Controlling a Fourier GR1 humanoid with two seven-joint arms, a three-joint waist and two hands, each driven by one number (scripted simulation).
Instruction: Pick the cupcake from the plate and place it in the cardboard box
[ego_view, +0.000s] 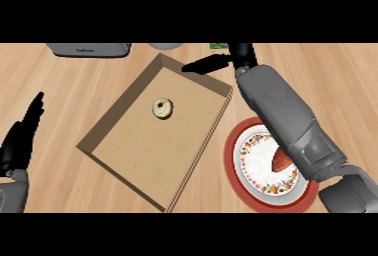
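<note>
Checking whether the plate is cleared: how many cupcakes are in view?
1. The cupcake sits inside the cardboard box, on its floor. None shows on the plate, though the right forearm hides part of it.

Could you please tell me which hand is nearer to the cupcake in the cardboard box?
The right hand is at the far corner of the box, up-right of the cupcake. The left hand rests open at the view's left edge, outside the box.

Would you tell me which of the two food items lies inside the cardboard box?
The pale round cupcake; the orange item lies on the red-rimmed plate instead.
</note>
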